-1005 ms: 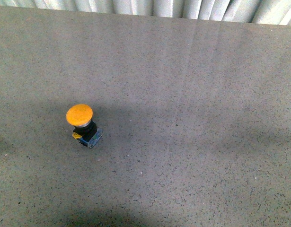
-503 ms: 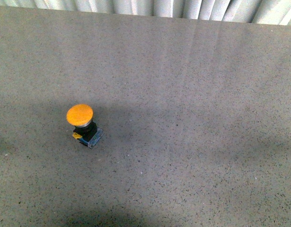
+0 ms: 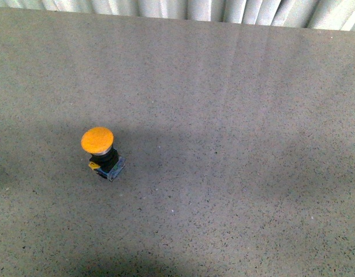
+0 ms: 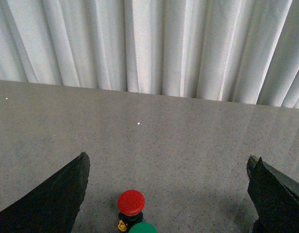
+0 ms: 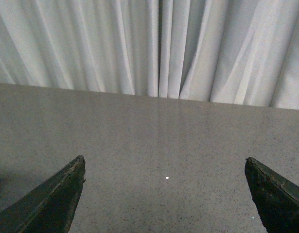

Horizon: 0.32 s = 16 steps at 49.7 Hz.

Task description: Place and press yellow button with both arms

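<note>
Yellow button: stands on the left half of the tabletop in the front view, slightly tilted; round orange-yellow domed cap on a short black neck, small blue-grey block base with a yellow bit at its side. Nothing touches it.
Left pincer: spread wide, gripping nothing; its two dark wedge-shaped fingers sit at the sides of its wrist view, above the tabletop.
Red button: between the left pincer's fingers in that view, a round red cap on a black neck.
Green cap: just beside the red button, cut off at the picture's edge.
Right pincer: likewise spread wide and gripping nothing, over bare tabletop.
Room: open surface on every side of the yellow button, widest toward the right.
Tabletop: flat, matte grey, finely speckled, with soft shadow bands across it.
Far edge: straight, well apart from the yellow button.
Curtain: white, hanging in vertical folds behind the far edge.
</note>
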### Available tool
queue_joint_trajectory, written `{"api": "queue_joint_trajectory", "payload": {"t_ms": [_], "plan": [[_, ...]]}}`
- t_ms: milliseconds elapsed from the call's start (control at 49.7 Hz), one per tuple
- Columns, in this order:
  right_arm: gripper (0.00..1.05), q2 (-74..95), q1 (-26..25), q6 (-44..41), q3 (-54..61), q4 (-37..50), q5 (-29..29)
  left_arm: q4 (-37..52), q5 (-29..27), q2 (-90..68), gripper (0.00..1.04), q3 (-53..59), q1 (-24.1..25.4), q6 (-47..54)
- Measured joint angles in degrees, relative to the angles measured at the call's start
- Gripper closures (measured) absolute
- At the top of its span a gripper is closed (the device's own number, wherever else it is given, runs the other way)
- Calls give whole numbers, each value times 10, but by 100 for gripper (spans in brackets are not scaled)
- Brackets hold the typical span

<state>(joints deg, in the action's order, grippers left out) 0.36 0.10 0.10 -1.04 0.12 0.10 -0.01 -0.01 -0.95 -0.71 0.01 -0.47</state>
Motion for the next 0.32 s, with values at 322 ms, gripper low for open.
{"api": "queue_joint_trajectory", "payload": {"t_ms": [322], "plan": [[9, 0, 0, 0, 0, 0, 0, 0, 0, 0, 9, 0, 0, 0]]}}
